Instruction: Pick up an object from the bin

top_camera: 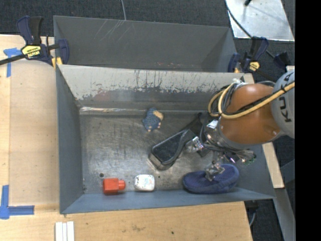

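My gripper hangs at the bin's front right, beneath the arm's orange cover, directly above a dark blue soft rounded thing that lies against the front wall. Whether it touches that thing I cannot tell. Just left of the gripper a black oblong scrubber-like thing lies slanted on the floor, with its thin end running up toward the arm.
A small blue and tan toy sits near the back wall in the middle. A red block and a white rounded thing lie side by side at the front left. The arm covers the bin's right side.
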Controlling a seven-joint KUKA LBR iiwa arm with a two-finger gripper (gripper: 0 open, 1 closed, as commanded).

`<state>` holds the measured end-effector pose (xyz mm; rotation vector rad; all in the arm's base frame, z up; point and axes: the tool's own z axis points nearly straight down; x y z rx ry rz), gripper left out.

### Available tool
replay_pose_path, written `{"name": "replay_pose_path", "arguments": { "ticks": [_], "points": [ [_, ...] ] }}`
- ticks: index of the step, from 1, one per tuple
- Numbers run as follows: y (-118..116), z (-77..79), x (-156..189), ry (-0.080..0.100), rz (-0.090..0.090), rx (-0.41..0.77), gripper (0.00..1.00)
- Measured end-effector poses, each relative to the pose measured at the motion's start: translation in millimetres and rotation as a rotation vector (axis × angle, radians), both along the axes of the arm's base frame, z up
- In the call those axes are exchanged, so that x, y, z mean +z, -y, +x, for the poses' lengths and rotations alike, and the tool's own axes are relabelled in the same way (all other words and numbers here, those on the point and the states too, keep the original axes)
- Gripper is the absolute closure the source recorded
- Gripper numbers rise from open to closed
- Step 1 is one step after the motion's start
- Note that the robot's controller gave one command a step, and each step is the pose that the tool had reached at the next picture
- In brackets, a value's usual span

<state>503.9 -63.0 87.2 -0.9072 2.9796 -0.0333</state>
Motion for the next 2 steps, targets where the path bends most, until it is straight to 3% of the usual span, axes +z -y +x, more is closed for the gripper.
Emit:
{"name": "replay_pose_path", "arguments": {
  "ticks": [1,2],
  "points": [
    [-68,-1.5,-4,0.01,0.002,-0.119,0.0],
    [-103,0.6,-6,0.004,0.01,-0.34,0.0]
  ]
}}
